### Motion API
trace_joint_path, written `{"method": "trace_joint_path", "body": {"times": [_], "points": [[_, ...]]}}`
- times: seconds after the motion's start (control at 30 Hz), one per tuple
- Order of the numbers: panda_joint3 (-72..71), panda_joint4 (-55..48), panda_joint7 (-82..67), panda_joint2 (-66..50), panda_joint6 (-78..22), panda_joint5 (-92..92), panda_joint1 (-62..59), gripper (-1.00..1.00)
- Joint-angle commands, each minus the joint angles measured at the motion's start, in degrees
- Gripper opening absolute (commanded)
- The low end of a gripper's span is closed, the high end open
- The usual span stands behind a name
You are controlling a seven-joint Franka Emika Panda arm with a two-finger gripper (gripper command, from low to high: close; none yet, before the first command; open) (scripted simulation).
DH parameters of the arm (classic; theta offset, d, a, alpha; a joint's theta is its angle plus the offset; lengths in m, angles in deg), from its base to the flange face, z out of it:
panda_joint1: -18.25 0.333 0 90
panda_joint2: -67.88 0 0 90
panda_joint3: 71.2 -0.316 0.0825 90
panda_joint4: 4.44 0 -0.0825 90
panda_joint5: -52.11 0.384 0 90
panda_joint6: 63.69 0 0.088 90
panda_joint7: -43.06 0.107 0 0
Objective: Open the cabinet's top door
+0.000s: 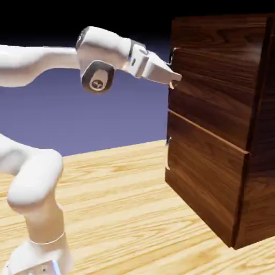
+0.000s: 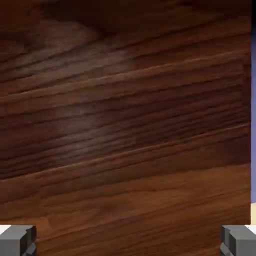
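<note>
The cabinet (image 1: pixel 258 134) is a tall dark walnut box at the right of the exterior view. Its top door (image 1: pixel 215 80) is the upper front panel, and it lies flush with the cabinet. A slim silver handle (image 1: pixel 173 55) runs down the door's near edge. My gripper (image 1: pixel 174 80) reaches in from the left, with its tip right at that edge by the handle's lower half; I cannot tell whether it touches. In the hand view the door's wood grain (image 2: pixel 125 100) fills the picture. The two grey fingertips (image 2: pixel 17 239) sit far apart in the bottom corners, so my gripper (image 2: pixel 128 241) is open with nothing between them.
The shorter lower panel (image 1: pixel 207 177) has its own small silver handle (image 1: pixel 168 153). The cabinet stands on a light wooden table (image 1: pixel 118 204). My white arm (image 1: pixel 37 182) rises at the lower left. A thin strip of backdrop (image 2: pixel 253 100) shows past the door's edge.
</note>
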Motion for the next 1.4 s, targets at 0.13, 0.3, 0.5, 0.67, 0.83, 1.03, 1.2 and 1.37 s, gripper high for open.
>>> {"method": "trace_joint_path", "body": {"times": [0.13, 0.3, 0.5, 0.67, 0.83, 1.03, 1.2, 1.37], "points": [[-7.15, -3.76, -2.79, 7.35, -2.61, 12.46, -7.82, 0.00], [-14.30, -7.52, -5.59, 14.70, -5.21, 24.93, -15.65, 0.00], [-22.87, -12.04, -8.94, 23.52, -8.34, 39.88, -25.03, 0.00], [-30.02, -15.80, -11.74, 30.87, -10.95, 52.34, -32.86, 0.00], [-37.17, -19.56, -14.53, 38.22, -13.56, 64.80, -40.68, 0.00], [-39.39, -26.05, -16.17, 38.44, -13.80, 70.37, -48.45, 0.00], [-38.59, -23.72, -21.38, 38.74, -16.26, 75.31, -47.01, -1.00], [-35.58, -13.34, -31.19, 40.33, -23.53, 82.04, -38.83, -1.00]]}}
